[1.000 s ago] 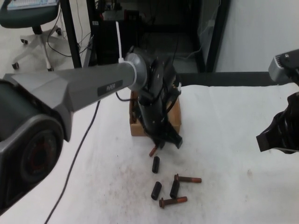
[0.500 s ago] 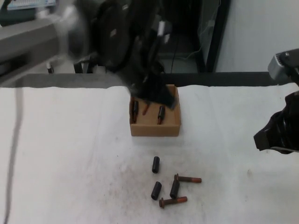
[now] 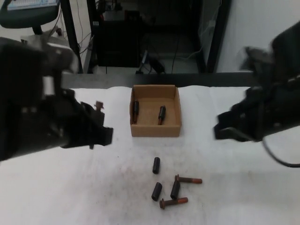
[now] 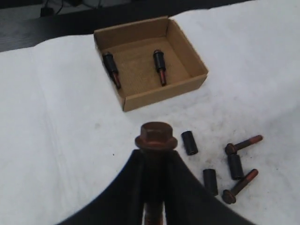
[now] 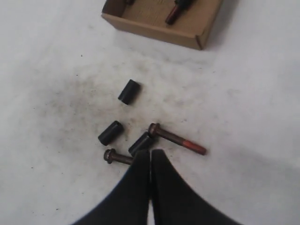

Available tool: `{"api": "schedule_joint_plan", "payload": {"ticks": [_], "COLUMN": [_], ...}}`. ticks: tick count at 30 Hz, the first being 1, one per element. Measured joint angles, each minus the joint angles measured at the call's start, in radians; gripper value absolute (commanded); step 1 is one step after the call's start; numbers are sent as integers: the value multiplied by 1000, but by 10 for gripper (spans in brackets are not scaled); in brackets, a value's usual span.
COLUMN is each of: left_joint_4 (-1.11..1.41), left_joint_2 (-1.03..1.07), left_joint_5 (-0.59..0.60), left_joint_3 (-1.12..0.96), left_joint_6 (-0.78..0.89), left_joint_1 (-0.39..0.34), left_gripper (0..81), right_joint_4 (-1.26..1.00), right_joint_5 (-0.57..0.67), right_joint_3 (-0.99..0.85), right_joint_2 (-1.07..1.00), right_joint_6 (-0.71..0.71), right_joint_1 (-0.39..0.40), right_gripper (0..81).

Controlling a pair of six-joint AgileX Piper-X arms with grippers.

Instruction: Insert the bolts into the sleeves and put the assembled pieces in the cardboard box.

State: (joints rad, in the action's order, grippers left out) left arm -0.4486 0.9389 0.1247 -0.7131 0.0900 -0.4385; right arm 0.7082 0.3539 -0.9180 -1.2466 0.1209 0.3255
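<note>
Left gripper point(image 4: 154, 158): clamped narrow on a flanged hex bolt point(image 4: 156, 137). The head stands proud of the fingertips and the shank runs down between them. In the high view this gripper sits at 9 o'clock of the cardboard box point(image 3: 154, 129), well apart from it.

Right gripper point(image 5: 150, 153): fingers pressed together with nothing between them. It hangs above the loose parts, and its arm is at 3 o'clock of the box.

Box: two assembled pieces point(image 3: 161, 114) lie on its floor.

Loose parts, at 6 o'clock of the box on the white cloth: three black sleeves point(image 3: 156, 165) and two spare bolts point(image 3: 189, 179). One sleeve touches the head end of a bolt.

Handling (judgement): bolts and sleeves are probably steel, so stiff and dense for their size, and not fragile. Sleeves look smooth and would roll, so pinch one across its middle with the bore left open. Take a bolt on the shank just under the flange, threaded end free. The present hold leaves the threaded end free, so it may need no re-gripping.

Since a second ago: the left arm was low at the box front, then over the box, and has drawn back to 9 o'clock, bolt in hand. The right arm has come in from the 3 o'clock edge. The loose parts have not shifted.
</note>
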Motion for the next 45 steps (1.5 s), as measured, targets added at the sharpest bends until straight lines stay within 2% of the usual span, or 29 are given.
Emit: {"api": "schedule_joint_plan", "payload": {"ticks": [6,10,14,16,22,29,45], "left_joint_4": [-7,-38,-65,-74,-96,-97,-99], "left_joint_2": [-23,-23,-23,-23,-23,-31,-31], "left_joint_5": [24,27,27,27,34,34,34], "left_joint_3": [0,1,1,1,1,1,1], "left_joint_6": [2,3,7,7,7,-8,-16], "left_joint_1": [41,76,106,111,110,110,110], "left_gripper": [1,1,1,1,1,1,1], "right_joint_4": [-96,-104,-66,-29,68,125,109], "right_joint_5": [35,36,-5,-37,-97,-116,-88], "right_joint_3": [-68,-202,-302,-351,-427,-431,-436], "right_joint_2": [-212,-348,-436,-476,-562,-624,-680], "right_joint_6": [124,150,161,168,171,176,256], "right_joint_1": [114,198,235,243,244,244,244], "right_gripper": [0,110,251,281,281,281,279]}}
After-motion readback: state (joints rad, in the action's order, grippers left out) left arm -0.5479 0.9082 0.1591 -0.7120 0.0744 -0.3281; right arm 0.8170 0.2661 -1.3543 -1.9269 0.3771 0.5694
